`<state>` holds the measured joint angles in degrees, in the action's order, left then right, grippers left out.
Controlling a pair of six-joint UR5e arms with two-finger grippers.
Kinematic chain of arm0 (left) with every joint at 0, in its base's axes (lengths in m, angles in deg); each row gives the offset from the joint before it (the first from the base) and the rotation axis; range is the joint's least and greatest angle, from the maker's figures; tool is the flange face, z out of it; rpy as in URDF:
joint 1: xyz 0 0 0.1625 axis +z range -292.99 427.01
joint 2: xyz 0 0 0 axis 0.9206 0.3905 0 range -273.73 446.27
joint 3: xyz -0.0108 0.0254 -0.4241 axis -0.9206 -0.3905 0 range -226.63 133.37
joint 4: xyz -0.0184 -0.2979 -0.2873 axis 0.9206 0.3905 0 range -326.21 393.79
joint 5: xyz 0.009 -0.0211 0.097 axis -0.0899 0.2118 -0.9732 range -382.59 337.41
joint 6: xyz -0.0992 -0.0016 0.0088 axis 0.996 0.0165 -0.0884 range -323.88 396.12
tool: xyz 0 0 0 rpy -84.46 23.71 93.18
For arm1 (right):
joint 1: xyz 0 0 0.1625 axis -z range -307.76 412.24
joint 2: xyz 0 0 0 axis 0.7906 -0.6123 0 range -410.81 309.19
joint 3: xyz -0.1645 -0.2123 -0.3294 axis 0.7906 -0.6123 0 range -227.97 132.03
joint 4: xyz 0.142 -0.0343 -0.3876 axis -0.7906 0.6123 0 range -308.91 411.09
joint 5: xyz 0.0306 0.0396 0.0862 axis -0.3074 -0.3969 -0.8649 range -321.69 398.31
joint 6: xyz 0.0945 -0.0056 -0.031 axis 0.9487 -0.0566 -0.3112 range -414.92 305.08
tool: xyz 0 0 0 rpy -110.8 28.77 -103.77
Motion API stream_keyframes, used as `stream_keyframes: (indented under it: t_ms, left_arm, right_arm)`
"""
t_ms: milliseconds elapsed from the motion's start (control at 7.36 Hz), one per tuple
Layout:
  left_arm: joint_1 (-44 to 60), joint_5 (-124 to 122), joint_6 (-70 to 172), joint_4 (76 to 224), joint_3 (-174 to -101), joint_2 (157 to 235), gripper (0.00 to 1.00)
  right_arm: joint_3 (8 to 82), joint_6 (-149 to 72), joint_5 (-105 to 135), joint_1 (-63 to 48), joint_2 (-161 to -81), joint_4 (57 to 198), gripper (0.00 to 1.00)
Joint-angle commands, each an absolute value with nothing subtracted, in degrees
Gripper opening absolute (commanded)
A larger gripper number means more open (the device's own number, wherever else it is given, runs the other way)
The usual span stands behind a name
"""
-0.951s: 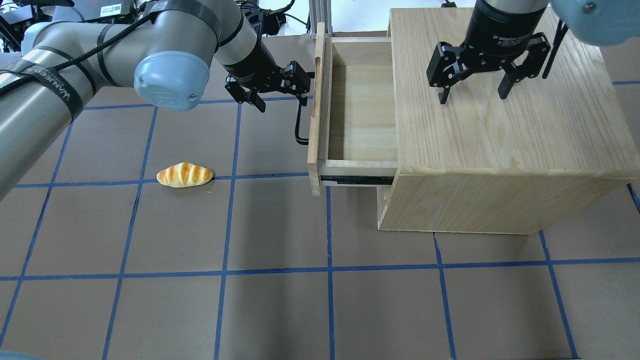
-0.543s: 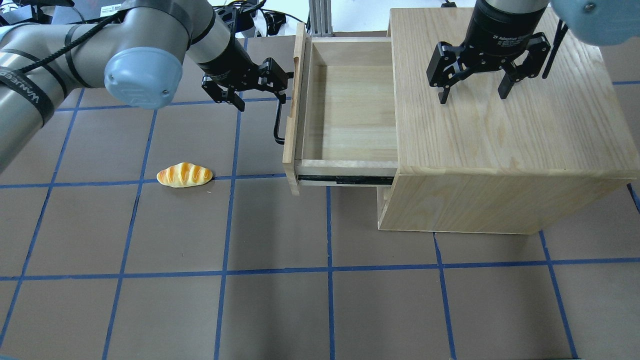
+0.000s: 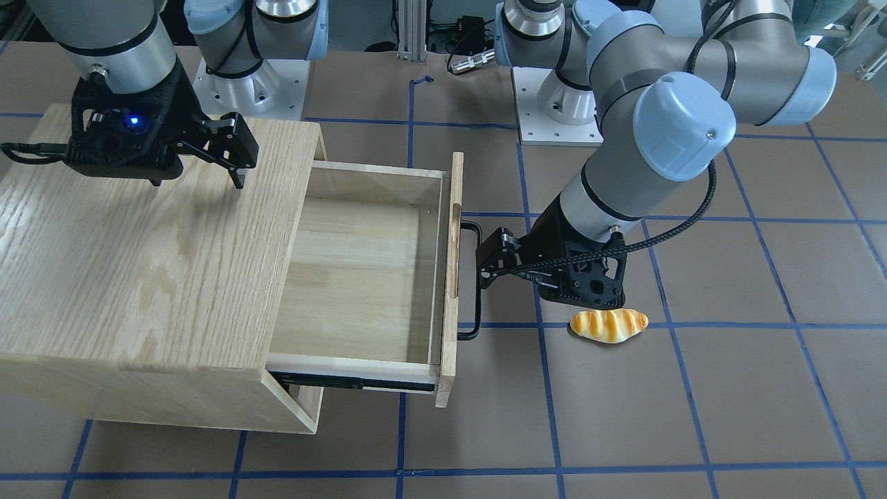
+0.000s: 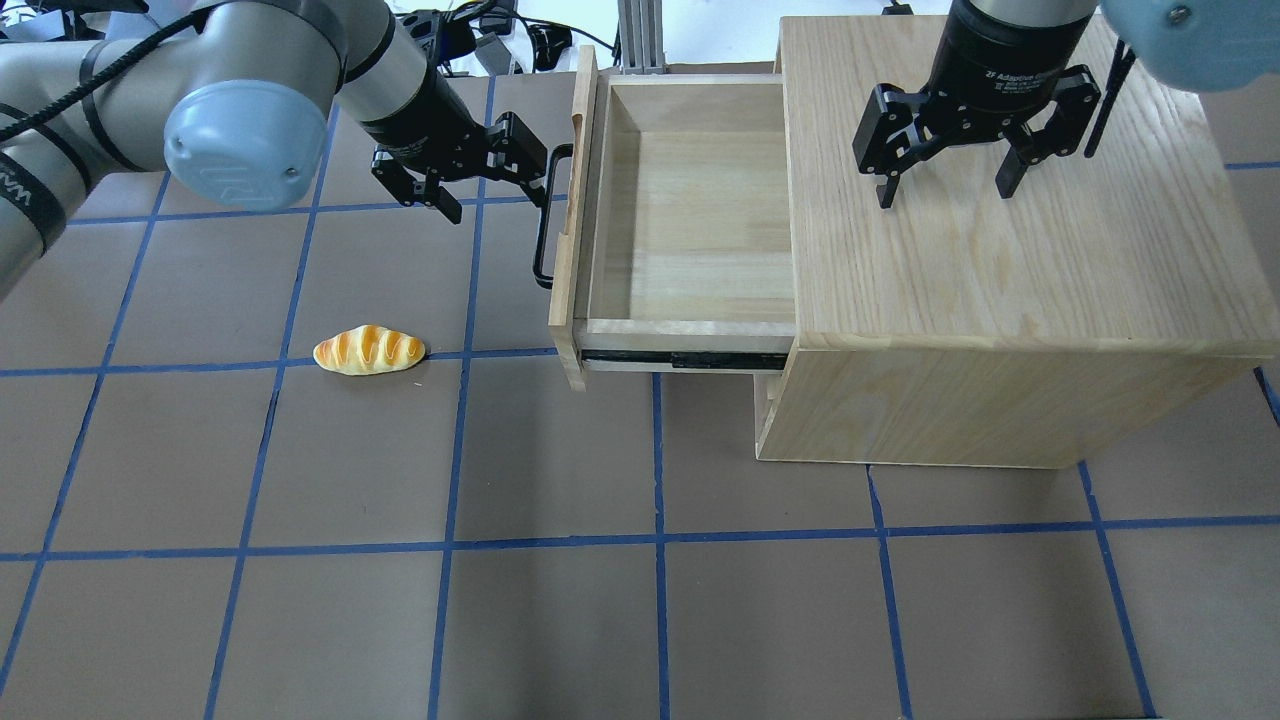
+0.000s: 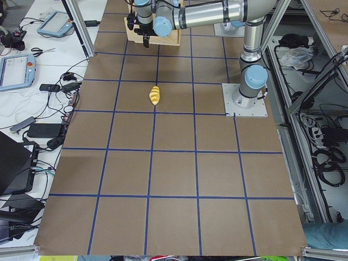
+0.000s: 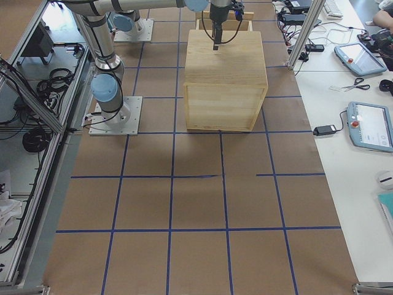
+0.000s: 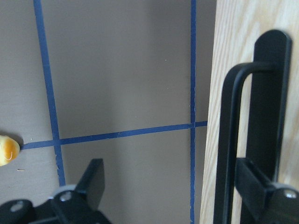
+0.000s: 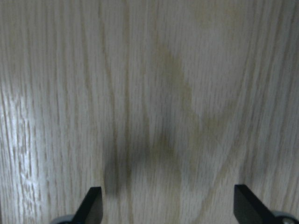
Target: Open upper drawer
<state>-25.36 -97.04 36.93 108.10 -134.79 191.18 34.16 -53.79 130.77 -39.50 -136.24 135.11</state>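
Observation:
The upper drawer (image 4: 690, 200) is pulled far out of the oak cabinet (image 4: 1000, 250) and is empty; it also shows in the front view (image 3: 360, 277). Its black bar handle (image 4: 540, 235) is on the pale front panel (image 4: 565, 280). My left gripper (image 4: 485, 175) is open, with one finger hooked between the bar (image 7: 228, 140) and the panel, and the other finger out over the table. My right gripper (image 4: 947, 190) is open, fingertips above the cabinet top (image 8: 154, 93).
A toy bread roll (image 4: 370, 350) lies on the brown mat left of the drawer, close under my left wrist in the front view (image 3: 608, 325). The drawer's slide rail (image 4: 690, 357) is exposed. Blue tape lines grid the table.
The drawer has slid further out of the cabinet, drawn leftward along with my left gripper at its handle. The right gripper and the bread roll have not moved.

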Motion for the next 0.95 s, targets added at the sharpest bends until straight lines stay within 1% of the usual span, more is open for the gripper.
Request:
stream_keyframes:
  t_ms: [0, 136, 407, 679, 815]
  left_arm:
    - [-24.7, -97.1, 36.3, 108.8, -134.7, 191.0, 1.0]
    - [-24.5, -97.1, 36.2, 109.5, -133.8, 190.5, 1.0]
    - [-21.2, -97.9, 35.7, 116.0, -131.3, 188.1, 1.0]
    - [-20.2, -108.9, 32.7, 125.8, -125.9, 184.1, 1.0]
    - [-20.5, -109.2, 32.6, 127.5, -124.4, 181.9, 1.0]
  right_arm:
    - [34.1, -53.8, 130.8, -39.5, -136.2, 135.1, 1.0]
    - [34.1, -53.9, 130.8, -39.5, -136.2, 135.1, 1.0]
    - [34.1, -53.8, 130.8, -39.4, -136.2, 135.1, 1.0]
    - [34.1, -53.9, 130.8, -39.5, -136.2, 135.1, 1.0]
    - [34.2, -53.8, 130.8, -39.4, -136.2, 135.1, 1.0]
